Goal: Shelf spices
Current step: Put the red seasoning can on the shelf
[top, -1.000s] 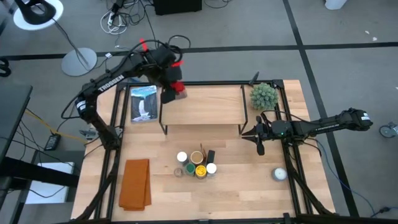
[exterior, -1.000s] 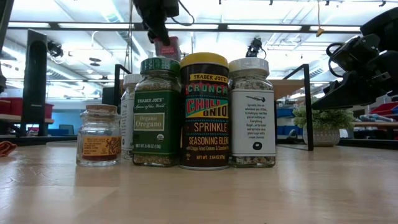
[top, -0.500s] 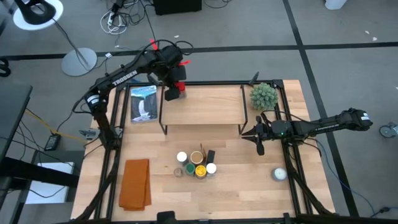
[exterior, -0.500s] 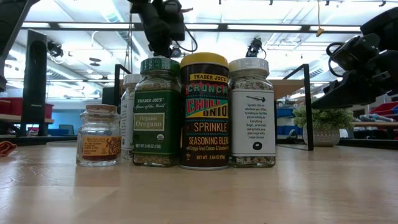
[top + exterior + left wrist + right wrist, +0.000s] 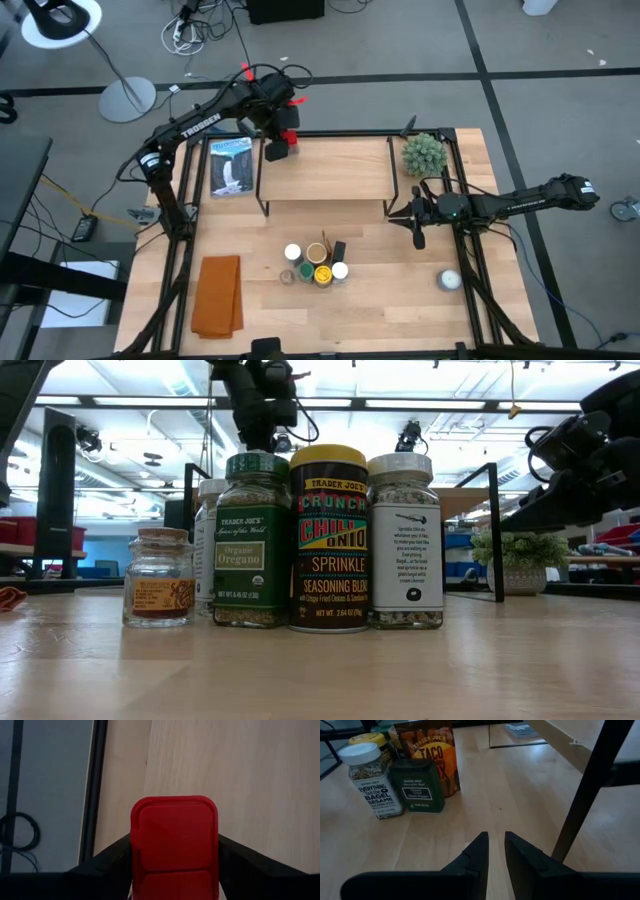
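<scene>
A red square tin hangs over the far left corner of the light-wood shelf, with my left gripper shut on it. Whether the tin's bottom touches the board cannot be told. The other spices stand clustered on the table in front of the shelf; in the low view they are the oregano jar, the chili onion tin, a white-lidded jar and a small jar. My right gripper waits slightly open just right of the shelf's near right leg, low over the table. My left gripper pinches the red tin by two opposite sides, just below its lid, one finger on each. The fingers come from above, slanting steeply down toward the shelf. The tin stays upright, lid up, above the board's left end.
A blue printed card lies on the table left of the shelf. An orange cloth lies at the near left. A green spiky plant ball sits far right, a white round object near right. The shelf's black leg stands beside my right gripper.
My left gripper has sunk toward the shelf with the red tin and shifted a little toward the table's far edge, then stopped. In the low view the tin has dropped out of sight behind the oregano jar.
</scene>
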